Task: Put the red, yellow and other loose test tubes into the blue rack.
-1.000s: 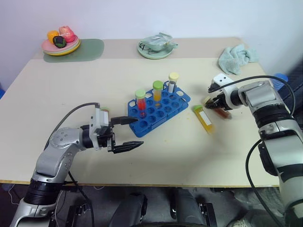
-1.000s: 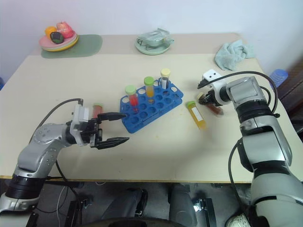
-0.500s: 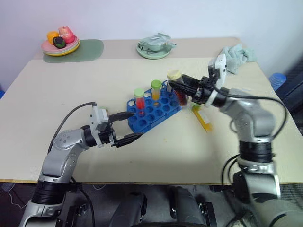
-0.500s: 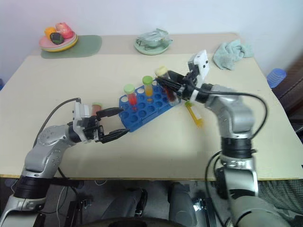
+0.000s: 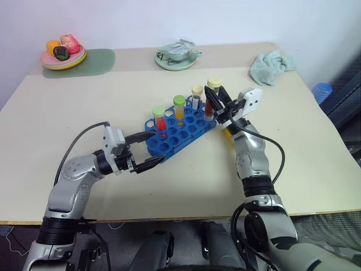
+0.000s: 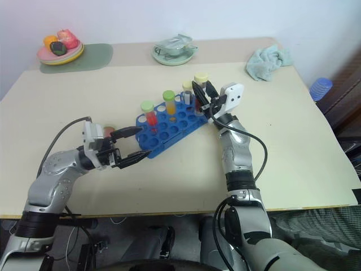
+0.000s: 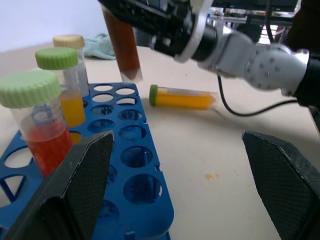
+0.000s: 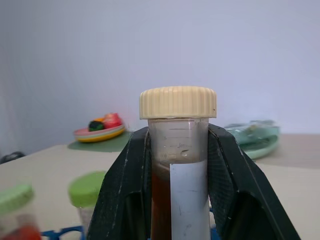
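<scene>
- Your right tool was clenched on a cream-capped tube of dark red-brown liquid, gripping it just under the cap, upright, with its tip hanging over the holes at the far end of the blue rack.
- That tube looked like light, rigid clear plastic with a paper label; I judged the smooth wall slippery and the liquid free to slosh, so the hold high on the body, below the cap ridge, seemed the safest place to take it.
- Just beyond and below that tool lay the yellow tube with a green cap, on its side on the worktop beside the rack; it would probably roll if nudged.
- Your left tool stood released, fingers spread wide, at the near end of the rack with nothing in it.
- Past its fingers three tubes stood in the rack: a red one, a yellow-orange one and a pale-capped one.
- A small reddish thing lay close behind the left tool, half hidden by it; you could not tell whether it was another tube.
- Which hole the held tube's tip was over could not be made out.
</scene>
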`<act>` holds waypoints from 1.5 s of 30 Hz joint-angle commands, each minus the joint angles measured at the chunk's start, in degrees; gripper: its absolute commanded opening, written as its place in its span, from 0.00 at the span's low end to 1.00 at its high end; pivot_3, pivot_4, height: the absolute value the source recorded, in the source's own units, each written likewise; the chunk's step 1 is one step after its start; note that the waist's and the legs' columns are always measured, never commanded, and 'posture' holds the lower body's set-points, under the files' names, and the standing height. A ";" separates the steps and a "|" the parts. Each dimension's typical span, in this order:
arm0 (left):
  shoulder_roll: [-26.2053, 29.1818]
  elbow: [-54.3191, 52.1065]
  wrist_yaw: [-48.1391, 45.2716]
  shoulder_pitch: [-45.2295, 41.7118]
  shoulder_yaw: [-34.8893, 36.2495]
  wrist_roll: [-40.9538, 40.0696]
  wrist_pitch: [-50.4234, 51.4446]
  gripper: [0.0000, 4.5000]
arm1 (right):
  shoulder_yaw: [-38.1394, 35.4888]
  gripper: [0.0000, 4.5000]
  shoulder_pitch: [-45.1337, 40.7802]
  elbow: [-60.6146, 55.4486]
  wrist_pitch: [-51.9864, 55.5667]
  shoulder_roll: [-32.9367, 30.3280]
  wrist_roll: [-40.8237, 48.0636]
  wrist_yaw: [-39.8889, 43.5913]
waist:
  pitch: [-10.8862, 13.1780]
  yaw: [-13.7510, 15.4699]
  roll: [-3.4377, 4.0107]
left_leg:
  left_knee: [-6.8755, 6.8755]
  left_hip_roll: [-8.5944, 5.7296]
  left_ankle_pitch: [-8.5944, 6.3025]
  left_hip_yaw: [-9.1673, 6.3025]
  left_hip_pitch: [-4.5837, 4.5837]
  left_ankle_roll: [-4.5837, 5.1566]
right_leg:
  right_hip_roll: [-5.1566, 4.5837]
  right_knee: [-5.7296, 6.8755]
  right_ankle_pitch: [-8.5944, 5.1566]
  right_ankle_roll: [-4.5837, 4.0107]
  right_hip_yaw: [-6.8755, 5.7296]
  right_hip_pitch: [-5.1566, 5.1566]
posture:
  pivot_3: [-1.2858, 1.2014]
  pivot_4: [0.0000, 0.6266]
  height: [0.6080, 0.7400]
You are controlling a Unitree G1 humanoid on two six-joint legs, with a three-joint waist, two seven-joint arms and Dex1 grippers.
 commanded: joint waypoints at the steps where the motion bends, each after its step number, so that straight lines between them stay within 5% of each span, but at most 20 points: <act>1: 0.50 -3.45 0.87 0.44 1.73 -1.15 0.24 0.94 | -0.64 0.23 -2.38 4.50 -5.40 0.73 1.09 0.98 | 0.00 0.00 0.00 | 0.00 0.04 0.01 0.02 0.00 -0.02 | 0.05 0.00 0.02 -0.03 0.02 0.00 | 0.52 0.24 1.00; 27: 2.10 -8.58 4.94 -0.16 2.09 -1.91 3.84 0.94 | -2.68 0.23 -10.12 26.32 -17.66 0.67 0.84 1.34 | -0.02 -1.13 0.01 | -0.05 0.22 0.08 0.12 0.09 -0.15 | 0.21 0.04 0.12 -0.19 0.15 -0.02 | 0.52 0.24 1.00; 28: 2.18 -8.65 4.95 -0.26 2.18 -2.02 4.06 0.94 | -2.29 0.41 -10.00 26.15 -19.61 0.47 -0.75 -0.77 | -0.02 -1.13 0.02 | -0.05 0.22 0.08 0.12 0.09 -0.15 | 0.21 0.04 0.12 -0.19 0.15 -0.01 | 0.52 0.24 1.00; 32: 2.17 -8.84 5.17 -0.36 2.36 -2.14 4.51 0.94 | -0.95 0.76 -9.53 24.67 -22.87 -0.13 -4.19 -4.47 | -0.02 -1.20 0.02 | -0.05 0.22 0.09 0.15 0.09 -0.16 | 0.22 0.07 0.12 -0.19 0.17 -0.06 | 0.52 0.24 1.00; 42: 0.29 -7.24 4.97 -1.21 0.82 -1.20 3.41 0.94 | 3.91 0.76 -5.33 4.03 -10.36 -5.62 -5.21 -3.11 | -0.02 -1.03 0.02 | -0.06 0.23 0.09 0.27 0.09 -0.16 | 0.24 0.11 0.12 -0.19 0.31 -0.12 | 0.52 0.24 1.00; 45: -0.32 -6.09 4.44 -1.94 0.27 -0.80 2.83 0.94 | 4.73 0.76 -2.43 -8.81 1.57 -9.75 -4.69 -4.12 | -0.02 -0.91 0.02 | -0.07 0.23 0.09 0.28 0.08 -0.16 | 0.24 0.10 0.12 -0.18 0.32 -0.12 | 0.52 0.24 1.00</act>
